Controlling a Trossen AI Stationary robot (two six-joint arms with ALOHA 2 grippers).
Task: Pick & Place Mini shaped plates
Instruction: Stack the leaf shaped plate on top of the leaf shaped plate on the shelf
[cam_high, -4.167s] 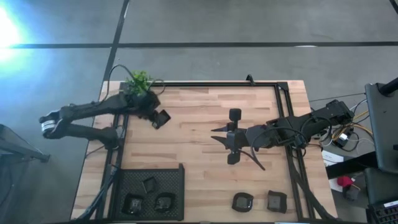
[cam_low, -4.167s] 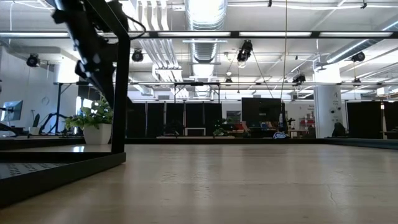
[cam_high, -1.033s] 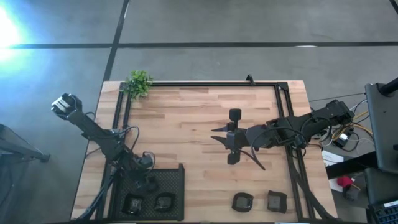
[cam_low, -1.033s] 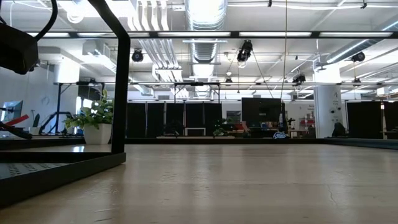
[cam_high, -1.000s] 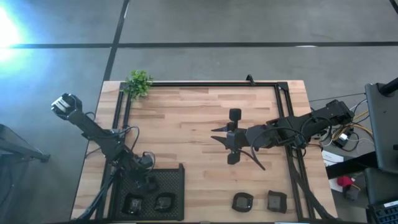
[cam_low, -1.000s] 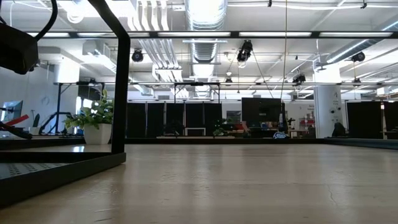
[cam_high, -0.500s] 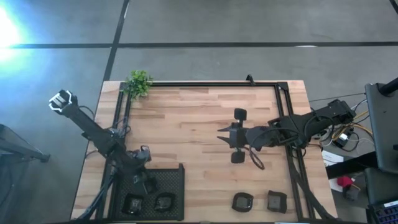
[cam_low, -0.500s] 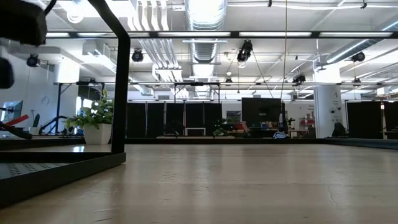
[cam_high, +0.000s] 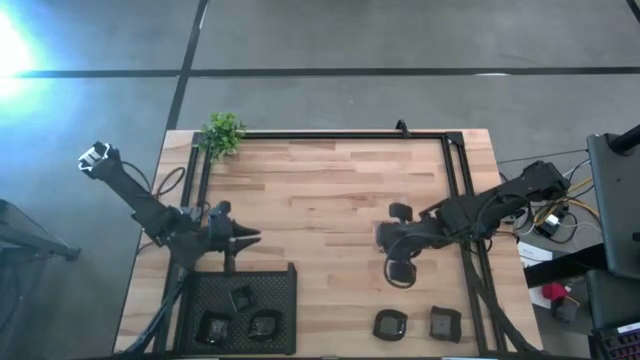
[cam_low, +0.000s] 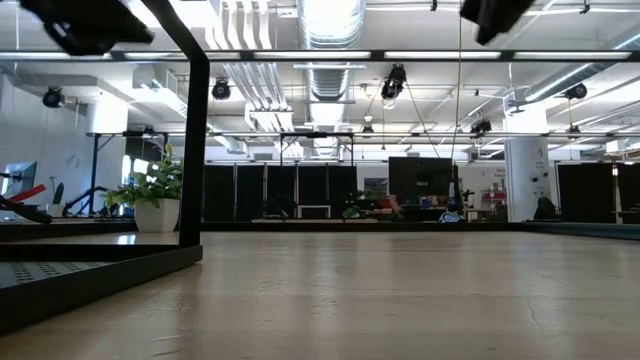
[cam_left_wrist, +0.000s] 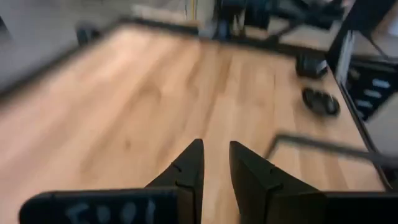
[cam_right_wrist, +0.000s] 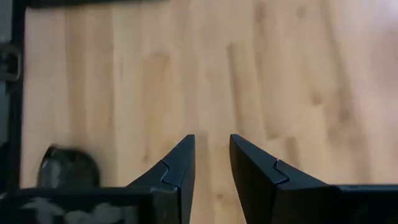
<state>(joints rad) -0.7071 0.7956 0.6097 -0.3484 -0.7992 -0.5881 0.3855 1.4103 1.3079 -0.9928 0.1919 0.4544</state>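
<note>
Light wood-plank table (cam_high: 320, 190), black frame rail around edge. Room beyond: open hall, ceiling ducts, strip lights.

Left gripper (cam_high: 250, 236) above table's left side, just beyond black mesh tray (cam_high: 285, 285); fingers (cam_left_wrist: 189, 165) slightly apart, nothing held.

Right gripper (cam_high: 388, 252) right of centre; fingers (cam_right_wrist: 180, 163) slightly apart, nothing held.

Three mini plates (cam_high: 240, 298) in tray; two mini plates (cam_high: 390, 324) on bare wood at near edge, right.

Green plant (cam_high: 223, 132) at far left corner.
</note>
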